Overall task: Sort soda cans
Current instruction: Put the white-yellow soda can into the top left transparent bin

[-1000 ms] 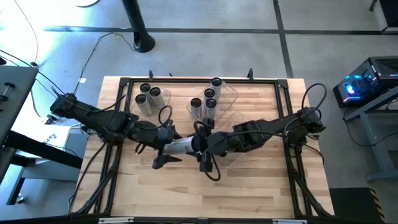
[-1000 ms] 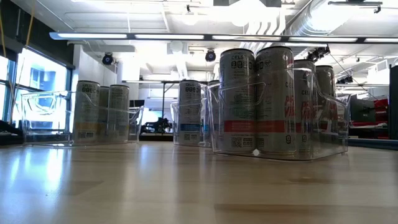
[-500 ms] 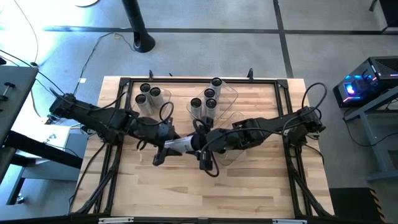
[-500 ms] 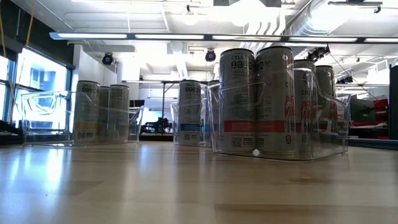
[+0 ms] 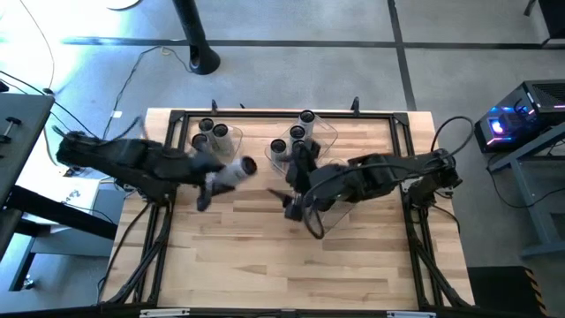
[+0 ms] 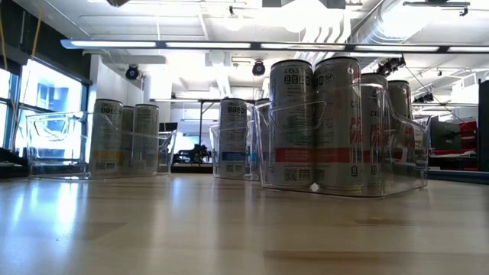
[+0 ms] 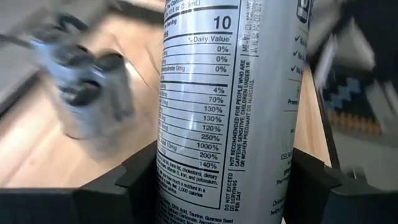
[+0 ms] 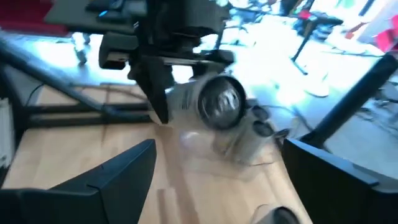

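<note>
Your left gripper (image 5: 219,179) now has the can (image 5: 233,170) to itself. The jaws are clamped on its silvery side, as the left wrist view shows with the can (image 7: 233,112) filling the gap between the two dark fingers (image 7: 124,193). A second ago both grippers met at the middle of the bench (image 5: 238,265) with this can lying between them; since then the left arm has pulled back toward the left bin (image 5: 231,137), and the can now hangs on its side just in front of that bin, dark top pointing right.

Your right gripper (image 5: 296,205) has let go and drawn off toward the middle bin (image 5: 328,131). Its jaws stand open and empty; in the right wrist view the fingers (image 8: 112,180) are spread wide, with the left gripper (image 8: 158,93) and its can (image 8: 208,102) well ahead of them.

The other cans have not moved. Three (image 5: 212,137) stand in the left bin and four (image 5: 297,140) in the middle bin. In the low view the cans (image 6: 317,122) stand upright inside their clear bins (image 6: 416,179), just as before.
</note>
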